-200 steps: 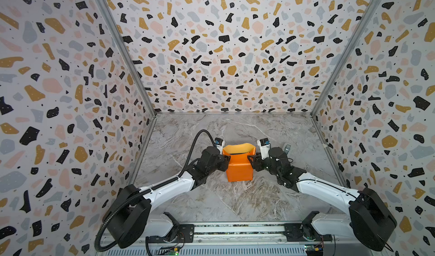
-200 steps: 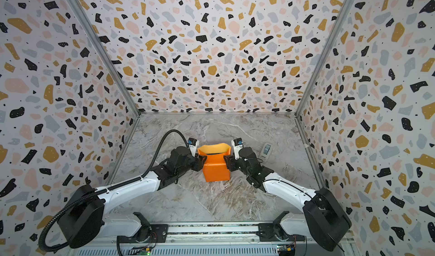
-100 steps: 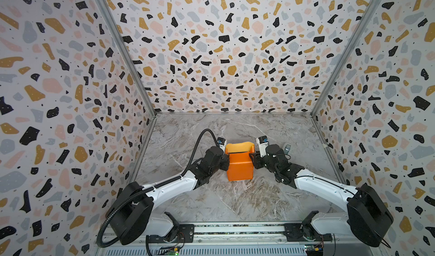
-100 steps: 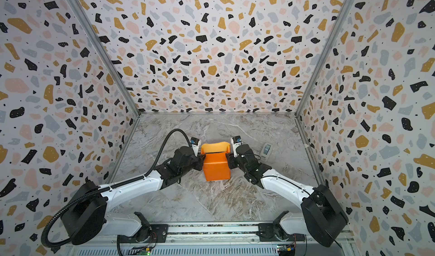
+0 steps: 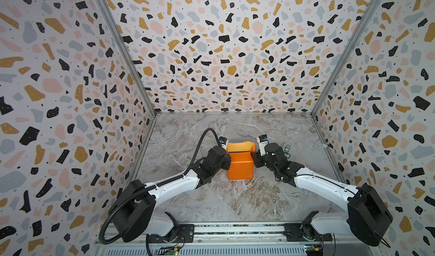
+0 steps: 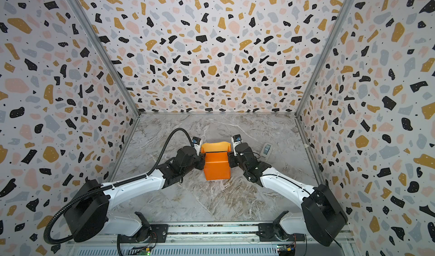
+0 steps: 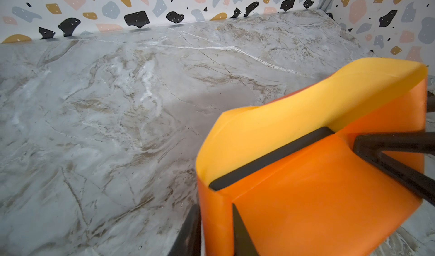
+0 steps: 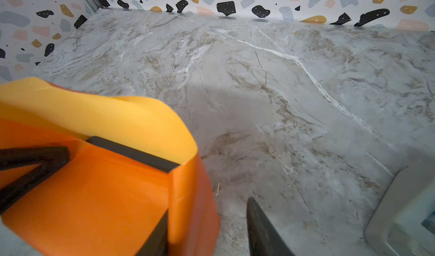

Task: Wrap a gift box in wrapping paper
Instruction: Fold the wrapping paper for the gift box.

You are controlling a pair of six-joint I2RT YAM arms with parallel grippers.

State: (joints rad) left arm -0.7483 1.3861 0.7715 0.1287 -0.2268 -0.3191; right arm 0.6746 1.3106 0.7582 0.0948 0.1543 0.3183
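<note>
The wrapping paper point(image 5: 240, 167) point(image 6: 216, 170) is folded orange side out around the gift box, mid-table. Its yellow inner face stands up as a flap behind. Only a dark strip of the gift box point(image 7: 270, 159) point(image 8: 131, 153) shows at the far top edge. My left gripper point(image 7: 215, 210) point(image 5: 227, 159) pinches the paper's left side fold, one finger on top of the package and one outside. My right gripper point(image 8: 208, 207) point(image 5: 253, 157) straddles the right side fold. Its inner finger lies on the top, and its outer finger point(image 8: 261, 229) stands off the paper.
A small pale grey device point(image 5: 287, 147) point(image 6: 267, 149) point(image 8: 404, 214) lies on the marble table just right of my right gripper. Patterned walls close in the left, back and right. The arms' mounting rail point(image 5: 235, 231) runs along the front edge.
Both grippers slid a little farther along the package's sides. The left jaws closed onto the left side fold, and the right jaws narrowed. The package stayed in place.
</note>
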